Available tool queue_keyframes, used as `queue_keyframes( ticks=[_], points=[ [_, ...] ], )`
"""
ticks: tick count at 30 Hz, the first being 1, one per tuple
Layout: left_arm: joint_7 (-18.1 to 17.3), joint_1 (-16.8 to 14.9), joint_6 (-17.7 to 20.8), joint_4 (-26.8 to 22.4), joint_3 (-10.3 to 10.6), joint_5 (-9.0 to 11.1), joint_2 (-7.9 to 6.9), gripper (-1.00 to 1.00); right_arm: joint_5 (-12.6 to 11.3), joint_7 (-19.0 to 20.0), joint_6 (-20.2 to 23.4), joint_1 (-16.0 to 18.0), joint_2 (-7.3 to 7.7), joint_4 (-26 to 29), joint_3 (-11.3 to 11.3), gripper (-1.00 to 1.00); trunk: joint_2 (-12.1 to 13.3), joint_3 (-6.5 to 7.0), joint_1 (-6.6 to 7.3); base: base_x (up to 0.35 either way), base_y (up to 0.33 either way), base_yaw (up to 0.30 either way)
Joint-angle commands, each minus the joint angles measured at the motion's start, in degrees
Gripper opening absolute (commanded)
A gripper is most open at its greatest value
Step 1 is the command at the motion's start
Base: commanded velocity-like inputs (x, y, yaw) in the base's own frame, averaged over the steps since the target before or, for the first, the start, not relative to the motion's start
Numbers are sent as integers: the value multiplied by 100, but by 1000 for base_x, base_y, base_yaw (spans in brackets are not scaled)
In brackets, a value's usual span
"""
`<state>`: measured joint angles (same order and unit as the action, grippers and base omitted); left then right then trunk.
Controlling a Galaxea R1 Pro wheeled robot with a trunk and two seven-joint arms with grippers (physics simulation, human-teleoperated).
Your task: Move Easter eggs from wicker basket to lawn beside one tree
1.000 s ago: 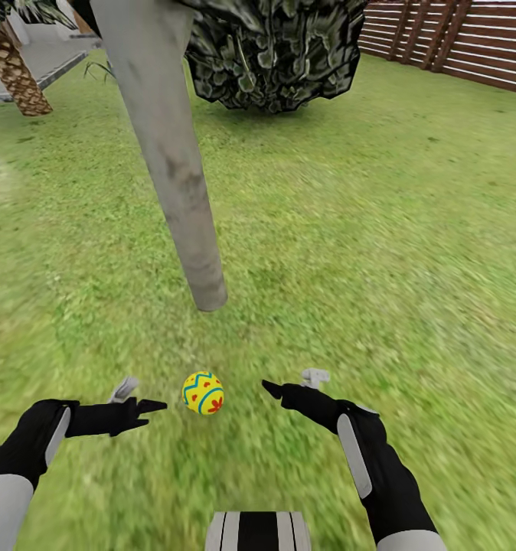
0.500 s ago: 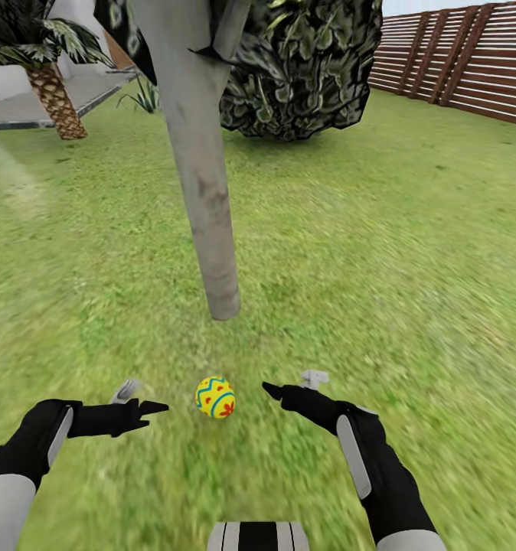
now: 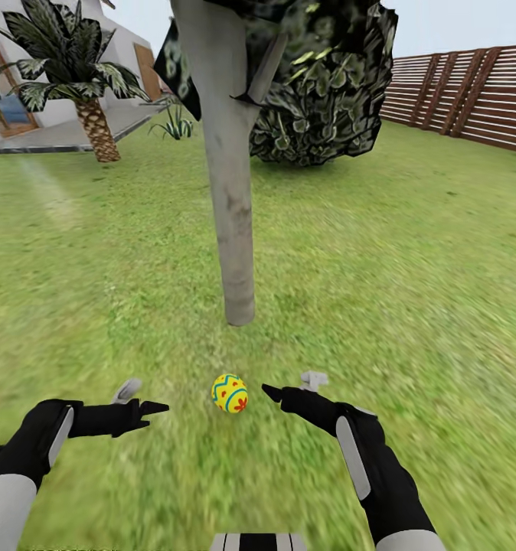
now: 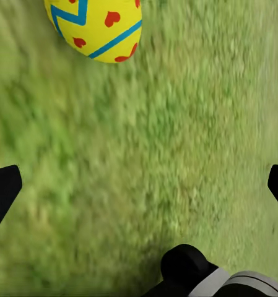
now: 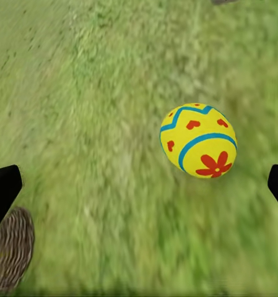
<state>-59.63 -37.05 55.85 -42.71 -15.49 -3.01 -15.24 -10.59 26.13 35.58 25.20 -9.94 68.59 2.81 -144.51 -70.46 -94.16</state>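
Observation:
One yellow Easter egg [image 3: 230,393] with blue zigzag bands and red marks lies on the lawn [image 3: 411,291], a short way in front of the foot of the pale grey tree trunk [image 3: 233,207]. My left gripper [image 3: 140,399] hovers open to the egg's left, my right gripper [image 3: 292,385] open to its right; neither touches it. The left wrist view has the egg [image 4: 95,28] ahead of the spread fingertips [image 4: 2,192]. In the right wrist view the egg [image 5: 199,140] lies on grass, and a piece of the wicker basket [image 5: 8,250] shows at the frame's corner.
Dark speckled foliage [image 3: 319,99] hangs behind the trunk. A short palm [image 3: 89,92] and the white house [image 3: 13,92] stand at the far left, a brown slatted fence [image 3: 472,92] at the far right. Open grass spreads on both sides.
The whole head view has shifted, so the camera moved: trunk and egg sit further right and more of the yard shows on top. Both arms hold the same pose, grippers open.

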Motion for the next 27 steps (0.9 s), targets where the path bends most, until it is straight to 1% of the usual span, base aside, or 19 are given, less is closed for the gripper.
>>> queue_keyframes(
  ticks=[1,20,27],
  points=[
    [-35,-4,40,-1,-16,-35,3,100,-26,15,46,2,-6,3,22,100,0,27,4,-54,0,132],
    [-24,-4,40,-9,-7,-42,29,100,-33,15,46,2,-6,-4,26,100,25,611,53,-6,0,134],
    [-21,-4,40,-9,-4,-42,30,100,-33,15,46,2,-6,-4,26,100,35,807,71,0,0,158]
  ],
)
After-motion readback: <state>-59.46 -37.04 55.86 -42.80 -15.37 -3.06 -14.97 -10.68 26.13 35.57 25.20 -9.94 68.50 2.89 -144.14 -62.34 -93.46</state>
